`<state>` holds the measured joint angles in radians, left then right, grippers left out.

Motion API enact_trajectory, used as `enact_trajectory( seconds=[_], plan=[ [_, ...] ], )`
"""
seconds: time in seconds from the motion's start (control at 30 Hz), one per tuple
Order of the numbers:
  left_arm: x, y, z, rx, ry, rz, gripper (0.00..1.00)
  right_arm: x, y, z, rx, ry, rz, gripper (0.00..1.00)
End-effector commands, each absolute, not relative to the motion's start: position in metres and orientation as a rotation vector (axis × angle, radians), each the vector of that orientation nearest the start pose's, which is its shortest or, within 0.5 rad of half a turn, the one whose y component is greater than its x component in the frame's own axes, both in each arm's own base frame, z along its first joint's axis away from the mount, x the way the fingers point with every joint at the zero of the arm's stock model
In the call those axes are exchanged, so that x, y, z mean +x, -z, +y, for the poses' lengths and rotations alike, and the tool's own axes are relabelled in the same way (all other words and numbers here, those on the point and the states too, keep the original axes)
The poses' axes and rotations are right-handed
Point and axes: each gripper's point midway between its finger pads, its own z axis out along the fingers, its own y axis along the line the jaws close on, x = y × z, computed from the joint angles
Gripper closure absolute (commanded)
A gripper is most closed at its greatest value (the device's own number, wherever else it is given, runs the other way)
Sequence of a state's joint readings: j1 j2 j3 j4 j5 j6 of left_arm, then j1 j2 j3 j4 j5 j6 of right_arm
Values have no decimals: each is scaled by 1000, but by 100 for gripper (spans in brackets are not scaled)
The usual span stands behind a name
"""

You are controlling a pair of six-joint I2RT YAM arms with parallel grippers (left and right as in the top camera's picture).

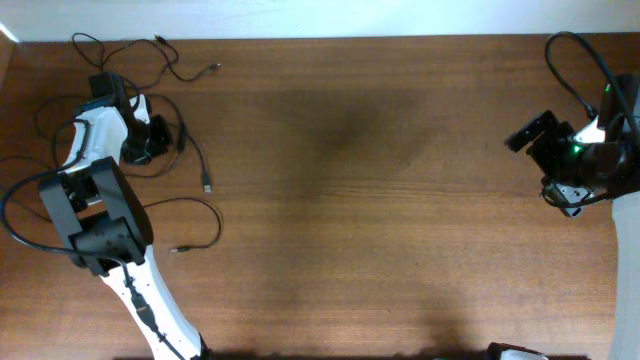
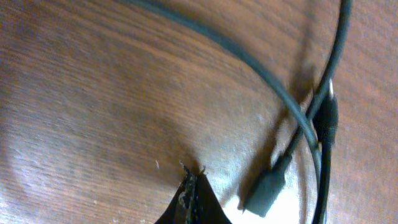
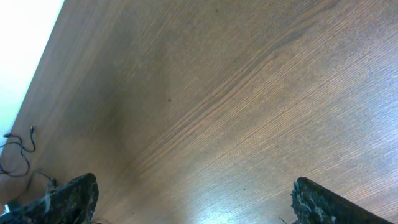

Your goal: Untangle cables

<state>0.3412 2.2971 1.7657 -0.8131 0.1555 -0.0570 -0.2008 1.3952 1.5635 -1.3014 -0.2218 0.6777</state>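
Observation:
Three thin black cables lie apart at the table's far left. One (image 1: 150, 50) curls along the back edge. One (image 1: 196, 155) runs to a plug near my left gripper. One (image 1: 205, 225) loops by the arm's base. My left gripper (image 1: 140, 148) is low over the table, shut and empty in the left wrist view (image 2: 193, 186). A cable (image 2: 249, 62) arcs past it, and a dark plug (image 2: 264, 194) lies just right of the tips. My right gripper (image 1: 548, 165) is open and empty at the far right, its fingers spread wide in the right wrist view (image 3: 193, 199).
The wooden table (image 1: 380, 200) ends at a white wall along the back. The left arm's white base link (image 1: 150, 290) crosses the front left. Thick arm wires (image 1: 575, 60) loop above the right arm. The cables show far off in the right wrist view (image 3: 18, 149).

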Motion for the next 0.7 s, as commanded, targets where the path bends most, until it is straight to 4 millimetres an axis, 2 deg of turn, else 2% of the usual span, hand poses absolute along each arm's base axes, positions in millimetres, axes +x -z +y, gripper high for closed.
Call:
enact_trajectory(
  seconds=[0.0,0.23,0.47,0.57,0.67],
  plan=[
    [452,19,129,-398,210,2956,100,309,-253,-22,1097,-448,2516,0],
    [419,18,140,-503,252,3050,100,309,-253,-22,1097,-448,2515,0],
    [387,15,164,-740,293,3087,100,310,-253,-22,1097,-448,2515,0],
    [381,6,175,-809,294,3071,100,310,-253,-22,1097,-448,2515,0],
    [378,-12,190,-883,277,3019,100,310,-253,-22,1096,-448,2515,0]
  ],
)
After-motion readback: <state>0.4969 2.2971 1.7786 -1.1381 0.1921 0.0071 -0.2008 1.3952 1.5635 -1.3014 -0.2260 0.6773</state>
